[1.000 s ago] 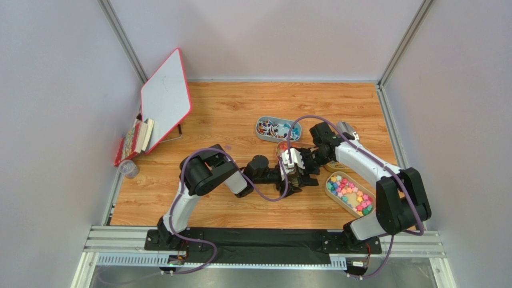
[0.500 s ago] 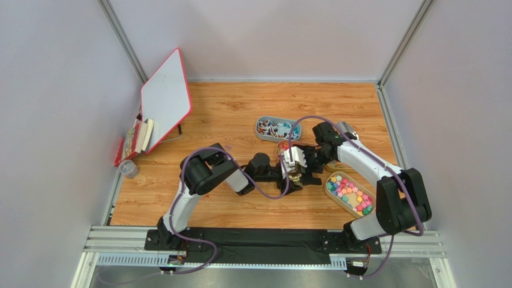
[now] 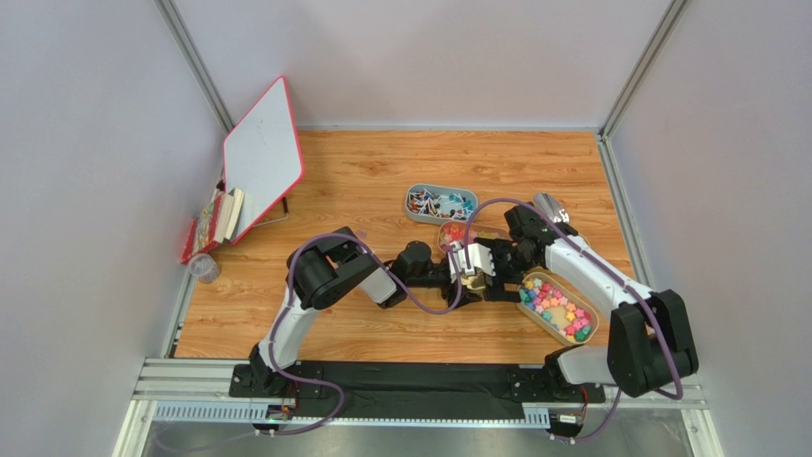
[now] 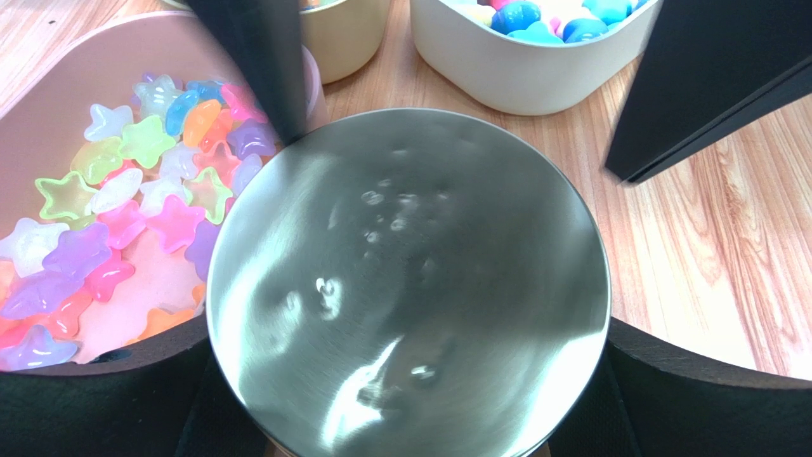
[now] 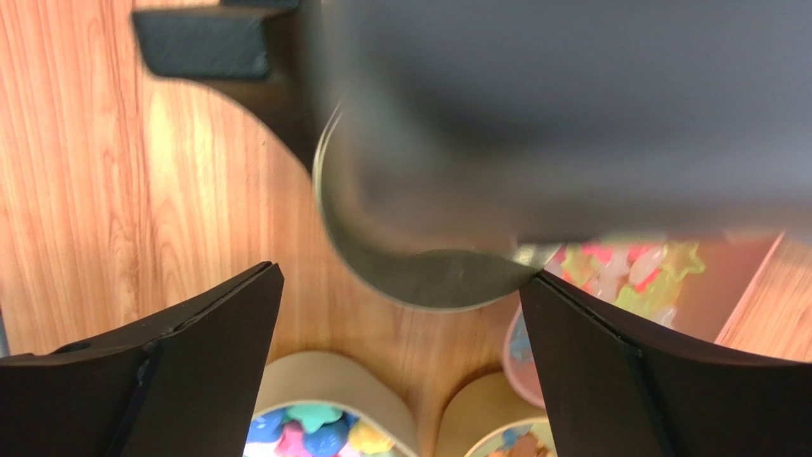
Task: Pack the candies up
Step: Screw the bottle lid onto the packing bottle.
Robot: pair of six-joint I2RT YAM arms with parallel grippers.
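Candies sit sorted in trays at centre-right of the top view: pastel star candies (image 4: pixel 124 219) in a pink tray (image 4: pixel 57 105), bright chunky candies (image 3: pixel 556 305) in an oval tan tray (image 3: pixel 523 284) at lower right, and small lollipop-like pieces in the upper-centre tray. None is in a gripper. Key relation: the star candies lie just beside the round metal lid (image 4: pixel 410 286), to its upper left in the left wrist view, the pink tray's rim almost touching it. The tan tray is past the lid toward the upper right of that view, its long axis running upper left to lower right in the top view. The lid could be a tin top, I can't tell which; only small marks and reflections show on its face. Left gripper (image 3: pixel 469 271): jaws spread wide, one finger on each side of the lid, so it looks clamped on it at mid-table (image 3: pixel 362 181). Right gripper (image 5: pixel 400 278): jaws wide apart, the lid's rim and wood showing between them, holding nothing, facing the lid from the opposite side with its fingers close to the lid's far edge. Judgement: the right arm is the free one and nearer the tan tray and the star candies, so any pick falls to it; the left just presents the lid.
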